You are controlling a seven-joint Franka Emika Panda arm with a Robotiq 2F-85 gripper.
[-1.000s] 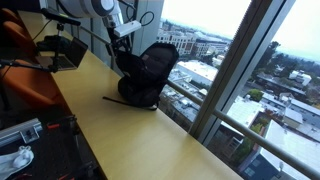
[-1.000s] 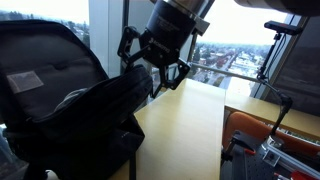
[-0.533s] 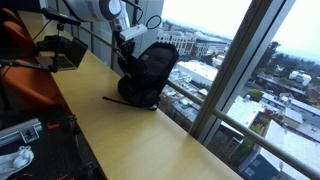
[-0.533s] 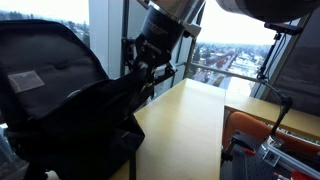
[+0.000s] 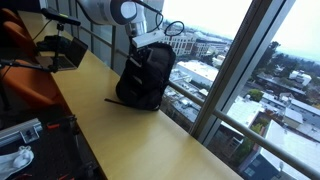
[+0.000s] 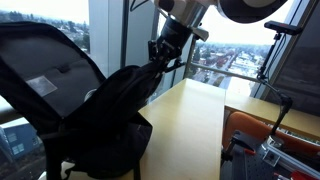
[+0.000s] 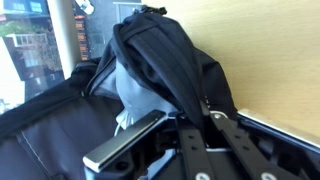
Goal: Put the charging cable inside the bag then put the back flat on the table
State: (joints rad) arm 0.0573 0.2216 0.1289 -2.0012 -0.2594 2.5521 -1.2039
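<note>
A black bag (image 5: 145, 78) stands on the wooden table (image 5: 130, 135) beside the window; it fills the left of an exterior view (image 6: 95, 125). My gripper (image 7: 204, 118) is shut on a fold of the bag's black fabric (image 7: 170, 60) near its top edge. In both exterior views the gripper (image 5: 150, 42) (image 6: 162, 55) holds that fold up above the bag's body. The bag's mouth gapes, showing a pale grey lining (image 7: 135, 95). The charging cable is hidden.
A flat dark part of my gripper with a silver edge (image 7: 125, 145) lies by the bag's opening. The window glass (image 5: 215, 60) runs right behind the bag. An orange chair (image 5: 22, 65) and dark equipment (image 5: 60, 50) stand at the table's far end; another orange chair (image 6: 262, 140) is nearby.
The jaws have shut on the bag's fabric. The gripper has moved toward the window, pulling the bag's front panel with it.
</note>
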